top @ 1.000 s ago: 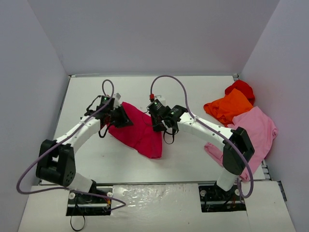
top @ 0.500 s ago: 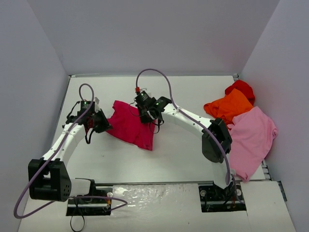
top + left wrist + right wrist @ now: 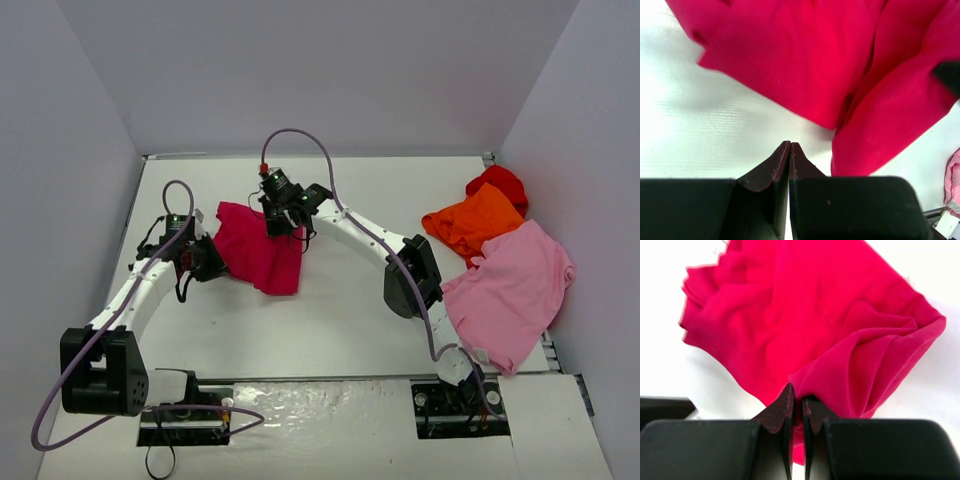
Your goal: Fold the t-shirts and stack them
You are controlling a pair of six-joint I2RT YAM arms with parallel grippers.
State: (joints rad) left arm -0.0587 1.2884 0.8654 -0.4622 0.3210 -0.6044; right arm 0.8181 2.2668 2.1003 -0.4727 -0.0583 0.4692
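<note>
Centrally, the right gripper has its dark jaws almost together, pinching a fold of the crimson-magenta soft cloth t-shirt. The rest of the garment spreads crumpled ahead of its fingertips on the white matte table surface. The left gripper has its jaws pressed fully together with nothing between them; the same garment's edge lies just ahead and to the right of its tips, with bare table between. Seen from overhead, well off to the right of both grippers, near the side wall, lie a crumpled orange cloth t-shirt, a bright red cloth t-shirt beyond it, and a spread light pink cloth t-shirt nearer the arm bases. Plain pale grey walls enclose the table on three sides.
</note>
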